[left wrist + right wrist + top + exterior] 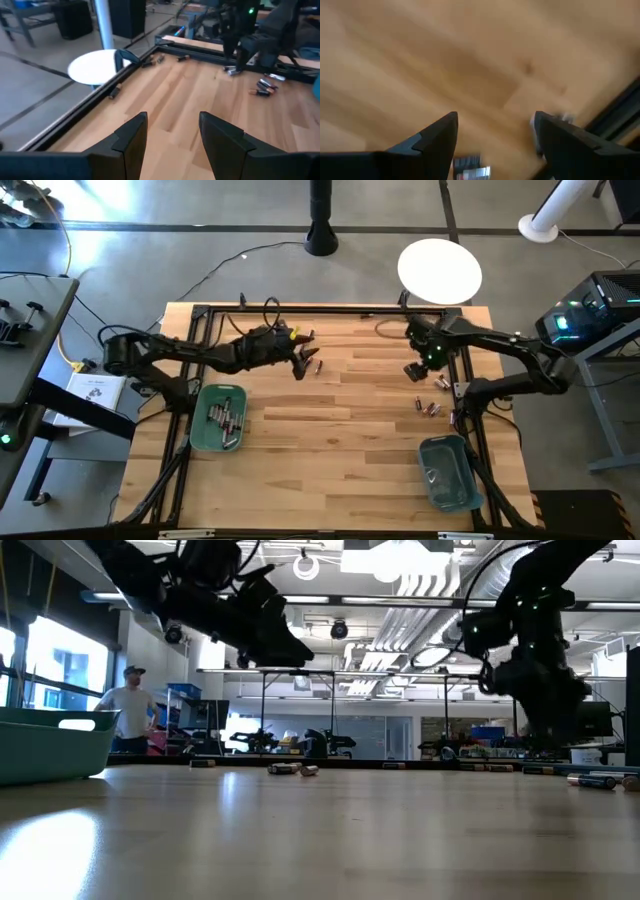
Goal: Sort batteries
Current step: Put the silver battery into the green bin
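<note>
Pale wood planking forms the table [330, 440], and the batteries lie on it in several small groups. A teal bin [219, 417] near the left arm's base holds a number of batteries; a second teal bin [448, 472] on the right side holds only a few.

The left gripper [304, 364] hangs above the table's rear centre, raised clear of the surface in the low view. Its fingers [131, 136] stand parted with nothing between them. A short pair of batteries [317, 367] lies just beside it, on its right. Their long axes run roughly front to back, with a slight slant.

The right gripper [412, 371] is poised over the rear right of the table, fingers spread wide and empty. In the right wrist view a dark battery [470, 168] shows on the wood just beneath the gap between the fingers, its long axis running roughly across that gap. A light-coloured battery [560, 120] lies beside one fingertip. Another loose cluster [430, 408] lies nearer the front, towards the right bin.

Judgement: the right arm is the nearer to the right-hand groups and appears about to descend on the battery below it. The grasp depends on the fingers straddling the battery's sides, not its ends. The wrist may need turning before descent.
</note>
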Motion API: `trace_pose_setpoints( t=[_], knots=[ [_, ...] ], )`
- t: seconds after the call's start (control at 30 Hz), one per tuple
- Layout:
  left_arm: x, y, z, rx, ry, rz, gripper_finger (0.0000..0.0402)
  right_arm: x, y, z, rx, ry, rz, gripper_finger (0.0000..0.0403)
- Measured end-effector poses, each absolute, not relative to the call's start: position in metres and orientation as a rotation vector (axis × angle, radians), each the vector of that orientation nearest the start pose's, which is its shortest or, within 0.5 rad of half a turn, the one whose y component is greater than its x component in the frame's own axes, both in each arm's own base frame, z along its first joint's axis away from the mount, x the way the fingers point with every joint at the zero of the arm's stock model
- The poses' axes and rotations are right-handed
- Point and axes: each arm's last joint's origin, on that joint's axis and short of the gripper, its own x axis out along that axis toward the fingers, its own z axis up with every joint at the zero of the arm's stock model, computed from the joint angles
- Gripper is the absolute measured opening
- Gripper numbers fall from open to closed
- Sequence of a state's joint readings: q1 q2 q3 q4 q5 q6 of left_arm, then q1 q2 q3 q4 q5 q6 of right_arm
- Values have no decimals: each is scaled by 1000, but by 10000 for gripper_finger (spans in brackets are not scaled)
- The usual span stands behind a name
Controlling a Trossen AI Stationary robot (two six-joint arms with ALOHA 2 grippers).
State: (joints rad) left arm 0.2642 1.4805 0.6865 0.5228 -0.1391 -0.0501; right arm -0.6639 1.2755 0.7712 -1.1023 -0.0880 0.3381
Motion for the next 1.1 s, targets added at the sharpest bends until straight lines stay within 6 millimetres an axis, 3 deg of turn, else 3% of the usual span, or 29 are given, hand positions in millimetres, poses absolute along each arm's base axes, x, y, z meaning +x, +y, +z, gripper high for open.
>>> trace_pose_setpoints(
  t=[0.2,0.4,0.77,1.1],
  knots=[
    [295,86,198,-72,296,387,170,146,-103,173,792,1789,-766,259],
    [296,85,198,-75,294,367,170,152,-109,149,718,1982,-766,259],
    [297,80,198,-75,294,343,170,161,-118,110,653,2140,-700,259],
    [297,79,198,-83,293,343,170,162,-117,102,647,2172,-577,257]
  ],
)
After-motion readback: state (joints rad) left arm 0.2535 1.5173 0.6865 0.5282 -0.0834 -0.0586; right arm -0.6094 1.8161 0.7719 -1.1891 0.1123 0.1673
